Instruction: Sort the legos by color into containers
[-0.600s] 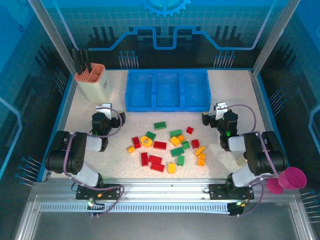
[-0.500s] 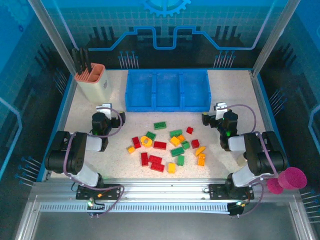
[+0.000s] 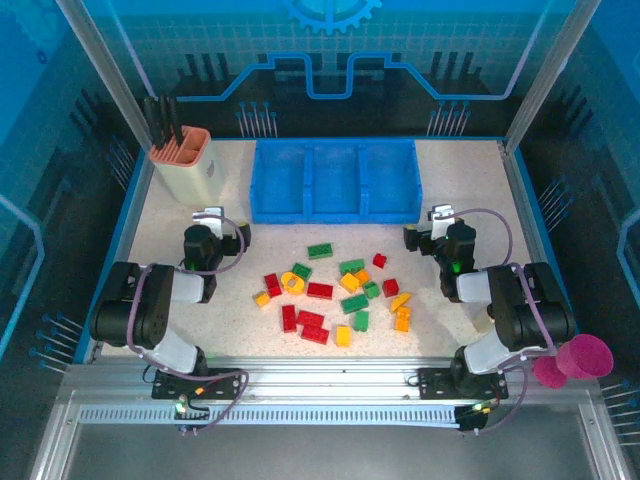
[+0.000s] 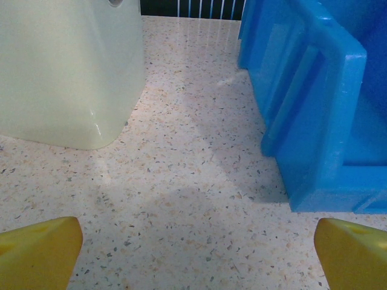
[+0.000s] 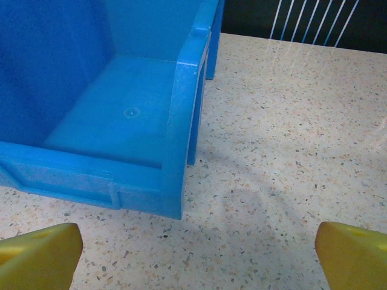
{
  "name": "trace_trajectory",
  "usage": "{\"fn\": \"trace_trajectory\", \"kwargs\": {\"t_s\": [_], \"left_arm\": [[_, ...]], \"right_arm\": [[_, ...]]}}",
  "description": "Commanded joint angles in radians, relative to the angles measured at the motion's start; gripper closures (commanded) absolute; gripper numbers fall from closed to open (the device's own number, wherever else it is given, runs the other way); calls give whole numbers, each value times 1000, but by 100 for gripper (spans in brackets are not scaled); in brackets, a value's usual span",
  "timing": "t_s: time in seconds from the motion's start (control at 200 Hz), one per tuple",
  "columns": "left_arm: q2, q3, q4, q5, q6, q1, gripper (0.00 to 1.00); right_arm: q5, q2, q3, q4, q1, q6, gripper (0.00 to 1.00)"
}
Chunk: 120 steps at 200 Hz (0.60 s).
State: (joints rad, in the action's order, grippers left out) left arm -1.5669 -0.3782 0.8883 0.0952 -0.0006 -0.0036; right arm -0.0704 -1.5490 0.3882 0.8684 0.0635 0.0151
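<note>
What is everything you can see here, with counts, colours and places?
legos: about twenty, red, green, yellow-orange, loose in the middle
tray: one, blue, three empty compartments, far middle
beige cup: one, orange rim, far left
pink cup: one, near right corner
table: one, speckled beige
arms: two, black, near edge
left tool: one, yellow-tipped, open, facing beige cup and tray
right tool: one, yellow-tipped, open, facing tray's right end

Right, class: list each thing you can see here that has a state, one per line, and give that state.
left gripper: open, empty
right gripper: open, empty
blue tray: upright, all three compartments empty
legos: loose on the table, colours mixed, none in the tray
beige cup: upright, dark items standing inside
</note>
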Motion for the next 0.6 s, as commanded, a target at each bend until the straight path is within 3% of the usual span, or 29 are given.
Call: {"fn": "trace_trajectory", "kwargs": {"t_s": [0.0, 0.595], "left_arm": [[15, -8, 31, -25, 2, -1, 1], [13, -8, 31, -24, 2, -1, 0]], "right_arm": [[2, 7, 11, 24, -2, -10, 0], [1, 6, 11, 24, -2, -9, 0]]}}
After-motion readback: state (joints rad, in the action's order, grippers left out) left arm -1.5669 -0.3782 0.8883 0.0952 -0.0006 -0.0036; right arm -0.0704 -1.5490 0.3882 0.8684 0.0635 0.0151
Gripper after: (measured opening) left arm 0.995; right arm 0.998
